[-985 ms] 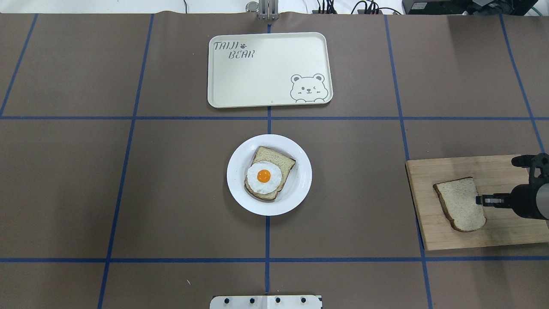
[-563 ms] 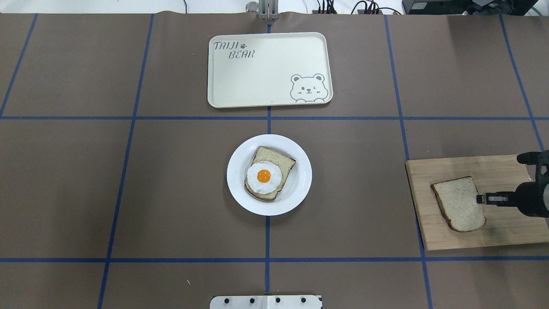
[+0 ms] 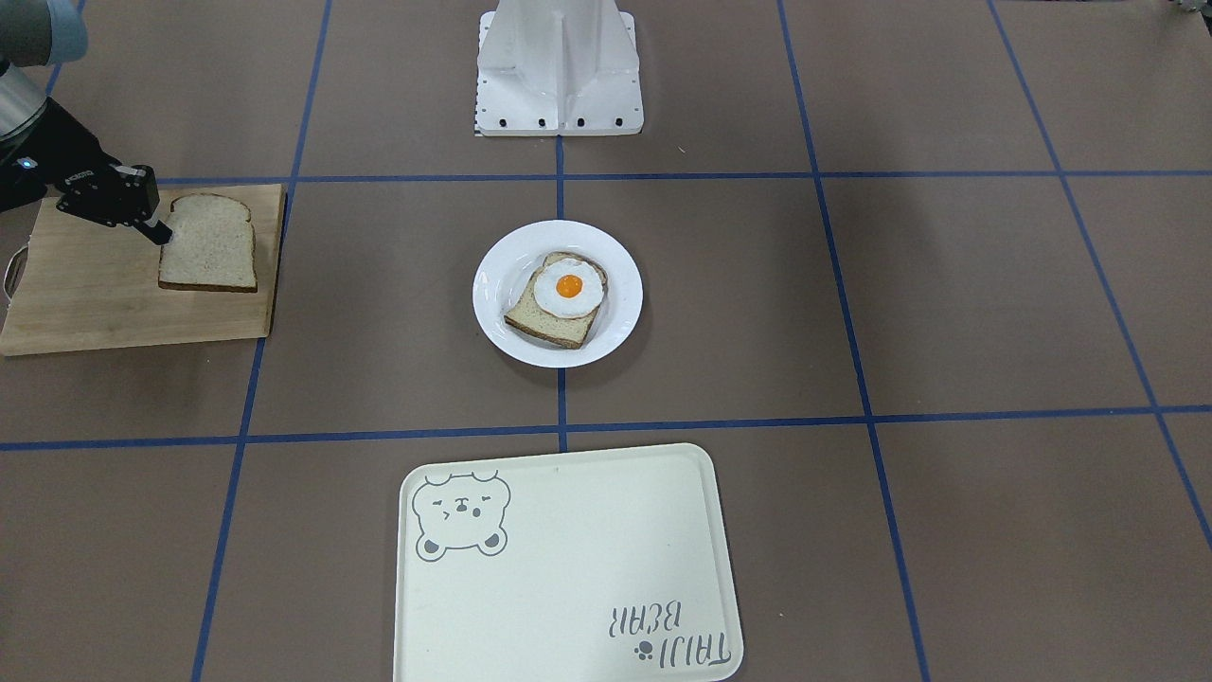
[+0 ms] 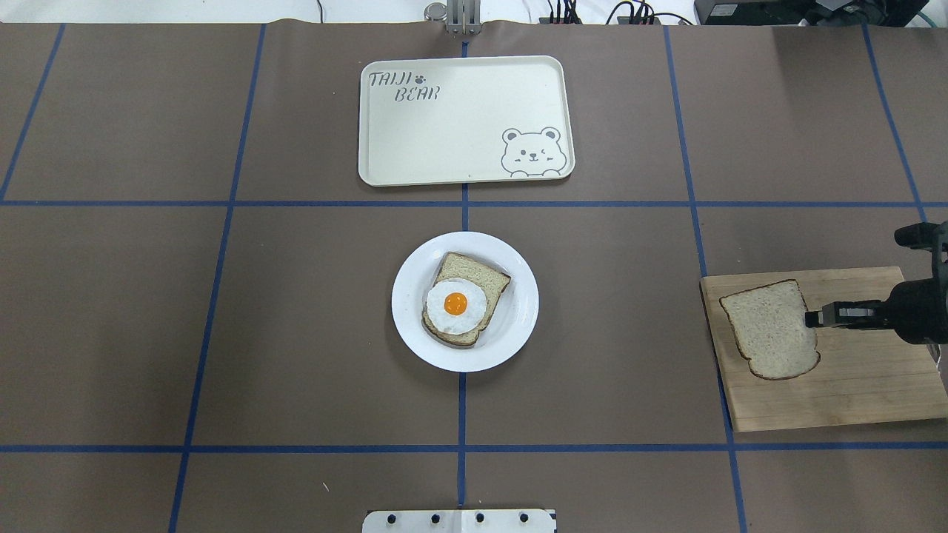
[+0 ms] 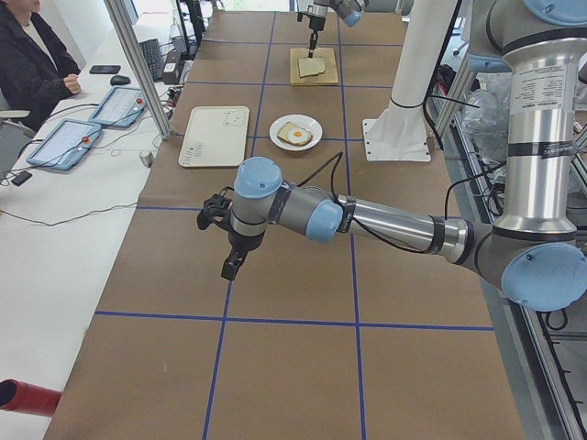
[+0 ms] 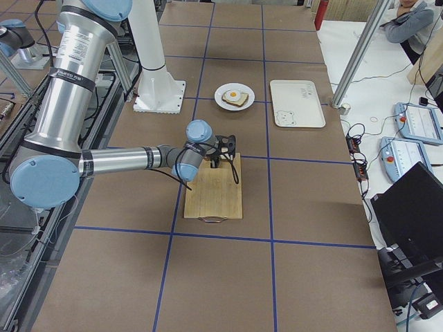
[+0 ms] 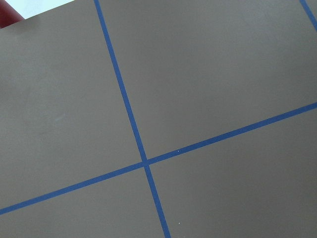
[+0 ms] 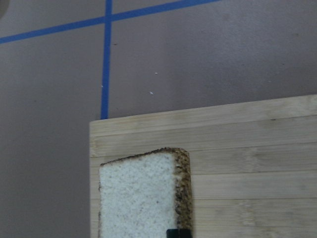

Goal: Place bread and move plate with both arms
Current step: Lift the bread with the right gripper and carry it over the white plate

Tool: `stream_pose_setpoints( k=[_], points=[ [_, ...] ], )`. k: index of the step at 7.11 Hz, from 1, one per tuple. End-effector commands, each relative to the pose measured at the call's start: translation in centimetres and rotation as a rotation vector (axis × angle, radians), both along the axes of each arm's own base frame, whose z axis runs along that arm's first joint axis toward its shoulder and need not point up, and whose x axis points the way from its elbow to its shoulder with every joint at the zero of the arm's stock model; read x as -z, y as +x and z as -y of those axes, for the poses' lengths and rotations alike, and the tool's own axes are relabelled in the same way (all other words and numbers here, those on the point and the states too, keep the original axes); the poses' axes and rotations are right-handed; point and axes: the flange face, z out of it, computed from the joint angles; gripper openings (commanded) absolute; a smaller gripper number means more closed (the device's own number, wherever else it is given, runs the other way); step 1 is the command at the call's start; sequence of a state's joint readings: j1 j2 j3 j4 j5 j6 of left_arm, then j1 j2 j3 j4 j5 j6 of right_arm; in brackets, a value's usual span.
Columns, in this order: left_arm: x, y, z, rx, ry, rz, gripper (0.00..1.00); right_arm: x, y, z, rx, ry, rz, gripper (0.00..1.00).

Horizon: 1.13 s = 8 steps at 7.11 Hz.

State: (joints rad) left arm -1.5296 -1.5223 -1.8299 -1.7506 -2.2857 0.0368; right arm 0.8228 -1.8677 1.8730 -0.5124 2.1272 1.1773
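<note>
The plain bread slice is over the left part of the wooden cutting board at the table's right side. My right gripper is shut on the slice's right edge and holds it slightly above the board. It also shows in the front view, with the bread. The right wrist view shows the bread close up. The white plate sits at the table's middle and bears a bread slice topped with a fried egg. My left gripper hangs over bare table far to the left. I cannot tell if it is open.
A cream tray with a bear drawing lies beyond the plate. The white stand is at the robot's base. Blue tape lines cross the brown table cover. An operator sits at a side desk.
My right gripper has moved left and away from the robot with the bread in it. The slice has shifted toward the board's far left corner and risen a little.
</note>
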Motion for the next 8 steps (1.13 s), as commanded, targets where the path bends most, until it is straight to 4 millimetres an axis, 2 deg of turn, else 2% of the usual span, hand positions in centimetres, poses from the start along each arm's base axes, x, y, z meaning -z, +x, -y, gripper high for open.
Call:
stream_pose_setpoints(
  k=[1,3,4,5,6,7,8],
  points=[
    [0.3,0.0,0.0,0.000,0.007,0.000,0.99,4.2,-0.8,2.1,0.014,0.000,0.100,0.00],
    [0.2,0.0,0.0,0.001,0.003,-0.001,0.99,11.6,-4.2,6.1,-0.053,-0.058,0.237,0.00],
    [0.2,0.0,0.0,0.001,0.004,-0.001,0.99,13.9,-6.5,6.6,-0.087,-0.057,0.267,0.00],
    [0.1,0.0,0.0,0.001,0.000,0.000,0.99,17.3,-11.1,6.8,-0.148,-0.086,0.285,0.00],
    [-0.1,0.0,0.1,0.001,-0.003,0.000,0.99,22.0,-16.4,6.9,-0.229,-0.138,0.278,0.00],
    [-0.1,0.0,0.1,0.002,-0.004,-0.001,0.99,25.8,-21.5,5.6,-0.300,-0.175,0.262,0.00],
    [0.0,0.0,0.1,0.018,-0.016,-0.007,0.99,27.3,-25.9,2.9,-0.373,-0.196,0.232,0.00]
  ],
)
